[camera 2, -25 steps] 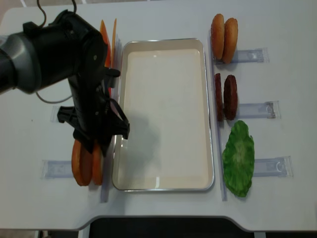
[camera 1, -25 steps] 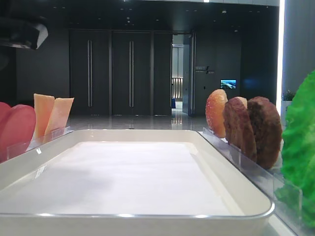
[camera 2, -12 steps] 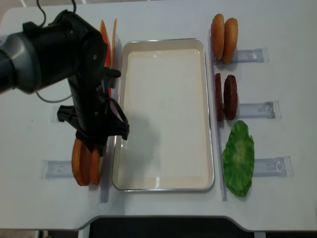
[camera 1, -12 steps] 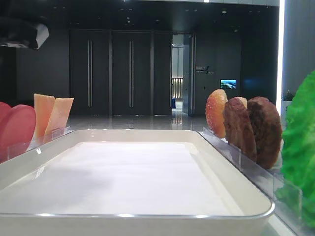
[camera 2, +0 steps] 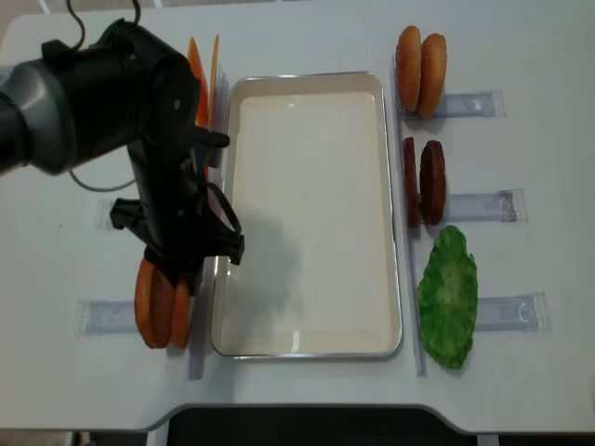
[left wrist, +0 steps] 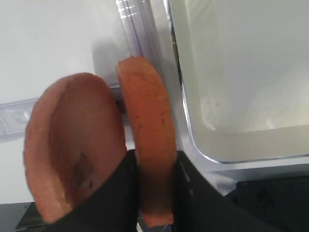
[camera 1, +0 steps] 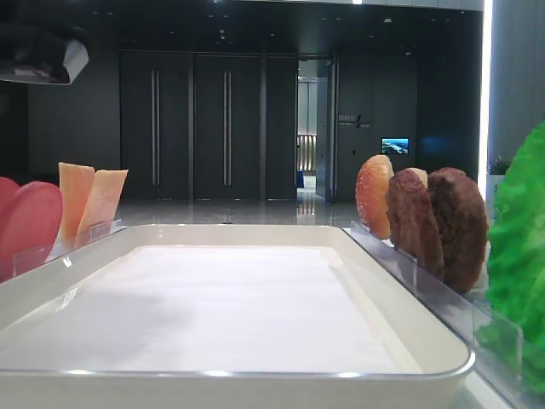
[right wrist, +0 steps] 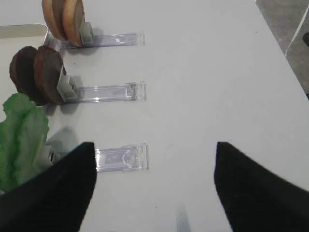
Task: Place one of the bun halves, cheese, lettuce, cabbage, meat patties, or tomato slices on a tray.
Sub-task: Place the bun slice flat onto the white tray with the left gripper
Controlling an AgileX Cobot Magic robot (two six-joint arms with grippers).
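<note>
The tabletop [camera 2: 307,390] is plain white and matt, with rounded front corners. In the middle of it lies the tray [camera 2: 391,223], cream-white with a glossy raised rim, its long sides running from the front edge toward the back edge; its floor is bare. Along both long sides of the tray stand clear plastic holders [camera 2: 479,205].

At the left side, near the front corner of the tray, two orange bun halves [camera 2: 153,311] stand on edge. The left gripper [left wrist: 155,193] is clamped on the bun half [left wrist: 149,145] that is nearer to the tray, one dark finger on each face of it. Further back on this side stand the thin cheese [camera 2: 197,79] slices, and the low view shows there the pink tomato slices [camera 1: 30,223] too.

At the right side, from back to front: two more bun halves [camera 2: 419,61], two meat patties [camera 2: 425,181], and the lettuce [camera 2: 448,295].

The right gripper [right wrist: 154,169] hangs over the right part of the tabletop with its fingers spread wide and nothing between them.

Behind the table the room is dark, with tall dark doors [camera 1: 192,128], a shiny floor and a lit doorway [camera 1: 308,128]
</note>
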